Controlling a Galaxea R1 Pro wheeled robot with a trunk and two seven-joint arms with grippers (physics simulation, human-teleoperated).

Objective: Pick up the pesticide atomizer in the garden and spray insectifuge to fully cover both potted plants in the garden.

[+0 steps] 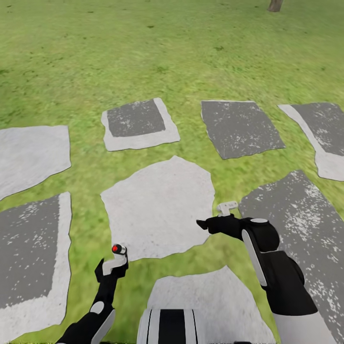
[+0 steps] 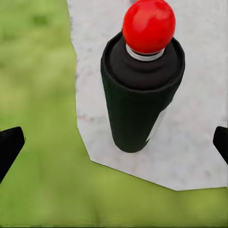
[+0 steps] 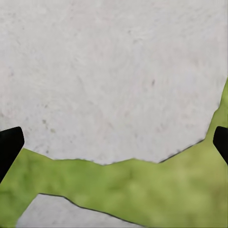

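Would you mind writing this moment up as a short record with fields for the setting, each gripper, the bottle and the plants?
setting: lawn with grey stepping slabs; pale central slab ahead of the robot
left gripper: fingertips far apart at the wrist view's edges, yet the bottle stays between them above the ground; grip cannot be told
pesticide atomizer: dark bottle with a red ball top, over the edge of a pale slab
right gripper: open, empty, over the central slab's right edge
potted plants: not in these pictures
tree trunk: far end of the lawn
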